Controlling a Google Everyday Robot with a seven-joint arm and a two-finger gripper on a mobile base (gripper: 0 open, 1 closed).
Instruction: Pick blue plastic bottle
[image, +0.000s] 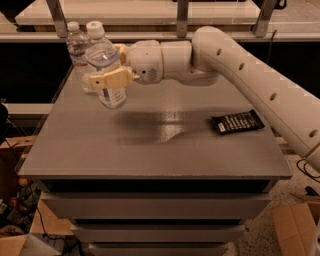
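The blue plastic bottle (103, 54), wide and clear with a white cap, hangs slightly tilted in the air above the back left of the grey table (150, 150). My gripper (113, 65) is shut on its middle, with one tan finger (111, 78) across the front of the label. The white arm reaches in from the right. A slimmer clear bottle with a red-and-white label (77, 55) stands on the table just behind and to the left of the held bottle.
A black snack packet (236, 121) lies on the right side of the table. A rail with metal posts (181, 17) runs behind the table. Cardboard boxes (295, 229) sit on the floor at the lower right and lower left.
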